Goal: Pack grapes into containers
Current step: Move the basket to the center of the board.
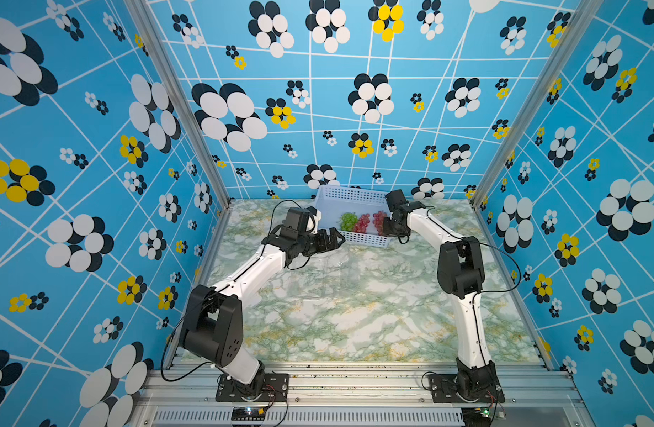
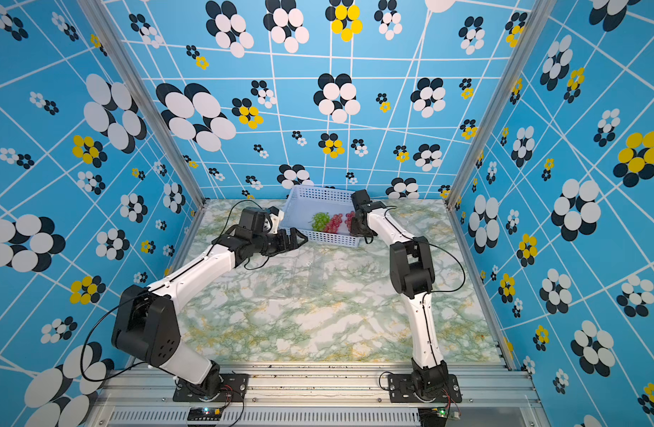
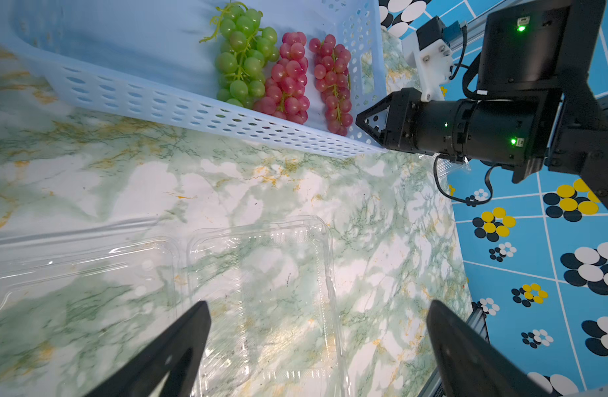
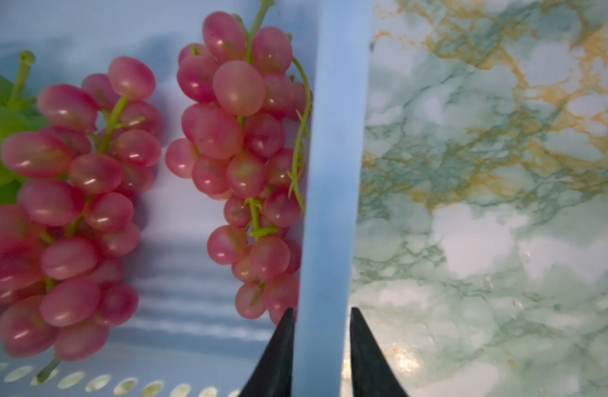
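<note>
Three grape bunches (image 3: 288,75) in basket (image 3: 192,113)

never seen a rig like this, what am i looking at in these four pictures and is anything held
Two robot arms stand at a marble-patterned table, each ending in a two-fingered gripper. Two pictures look down from overhead, nearly alike; two come from cameras on the arms' wrists. At the back, a light-blue basket holds a green grape bunch, a middle red bunch and an end red bunch. Clear plastic boxes, hard to see, lie on the table. The left gripper hangs open and empty. The right gripper pinches the basket's end wall, not grapes.
</note>
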